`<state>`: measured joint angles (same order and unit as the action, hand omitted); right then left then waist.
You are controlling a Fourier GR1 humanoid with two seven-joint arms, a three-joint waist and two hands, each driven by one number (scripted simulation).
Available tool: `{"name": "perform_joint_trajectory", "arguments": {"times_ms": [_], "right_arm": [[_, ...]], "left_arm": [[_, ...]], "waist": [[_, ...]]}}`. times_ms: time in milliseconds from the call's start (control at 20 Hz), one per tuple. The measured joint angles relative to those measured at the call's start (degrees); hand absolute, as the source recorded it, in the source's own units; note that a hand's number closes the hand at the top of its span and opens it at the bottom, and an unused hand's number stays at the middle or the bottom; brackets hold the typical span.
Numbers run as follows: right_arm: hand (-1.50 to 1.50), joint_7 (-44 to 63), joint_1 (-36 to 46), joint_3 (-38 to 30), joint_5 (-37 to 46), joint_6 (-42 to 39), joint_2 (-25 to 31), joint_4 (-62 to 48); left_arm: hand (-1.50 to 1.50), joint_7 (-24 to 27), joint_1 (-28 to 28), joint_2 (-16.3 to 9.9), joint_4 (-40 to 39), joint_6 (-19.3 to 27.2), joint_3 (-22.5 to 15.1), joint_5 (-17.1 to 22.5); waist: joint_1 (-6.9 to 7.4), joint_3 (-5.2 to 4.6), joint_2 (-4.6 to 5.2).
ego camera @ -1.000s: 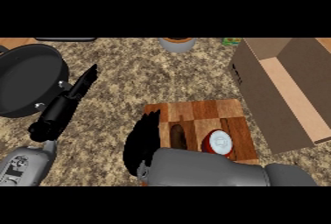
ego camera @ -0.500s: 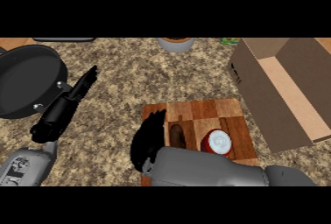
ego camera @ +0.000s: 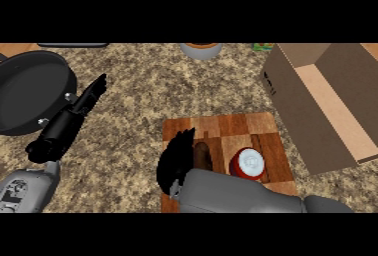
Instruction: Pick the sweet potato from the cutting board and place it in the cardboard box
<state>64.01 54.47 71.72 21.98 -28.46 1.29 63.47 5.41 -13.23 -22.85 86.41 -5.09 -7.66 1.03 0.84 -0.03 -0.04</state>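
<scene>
The dark brown, elongated sweet potato (ego camera: pixel 201 154) is seen lying on the wooden, plank-patterned cutting board (ego camera: pixel 236 127), in the board's left half. It is touched on its left side by the black right hand (ego camera: pixel 176 159), whose fingers are lowered beside it and are still straight; they are not yet closed on it, and much of the sweet potato is hidden by the hand and the grey forearm. Just to the right, a round red and white object (ego camera: pixel 249 163) is set on the same board. The open brown cardboard box (ego camera: pixel 325 100) stands to the board's right, apart from it. The black left hand (ego camera: pixel 77 112) is held with straight, released fingers over the speckled counter (ego camera: pixel 177 90), beside a black round pan (ego camera: pixel 29 92).
</scene>
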Motion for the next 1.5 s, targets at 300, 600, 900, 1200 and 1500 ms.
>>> {"name": "perform_joint_trajectory", "arguments": {"times_ms": [300,600,900,1200,1500], "right_arm": [[-1.5,-1.0,-1.2,-0.1,3.4,0.1,0.0,-2.5],[-1.5,-2.8,-3.3,-2.5,7.1,-0.3,0.1,-4.9],[1.5,-6.6,-5.8,-3.3,12.8,-1.3,0.4,-5.4],[1.5,-11.6,-6.1,-3.5,20.9,-1.1,0.1,-5.4],[1.5,-15.5,-5.1,-8.7,24.2,6.4,0.9,-7.0]], "left_arm": [[0.0,0.2,-0.7,0.8,-0.8,-0.3,0.7,-0.3],[0.0,-0.7,-0.2,0.6,0.1,-1.2,1.8,-0.1],[0.0,0.1,-0.3,1.7,-1.0,-1.5,2.7,-1.6],[0.0,-0.2,-0.1,2.9,-0.2,-1.9,3.0,-2.9],[0.0,-1.1,0.8,3.0,2.0,-2.7,3.2,-3.4]], "waist": [[-0.34,0.0,-0.03],[-0.59,0.02,-0.06],[-0.64,-0.02,-0.22],[-0.55,0.03,-0.23],[-0.23,0.08,0.12]]}}
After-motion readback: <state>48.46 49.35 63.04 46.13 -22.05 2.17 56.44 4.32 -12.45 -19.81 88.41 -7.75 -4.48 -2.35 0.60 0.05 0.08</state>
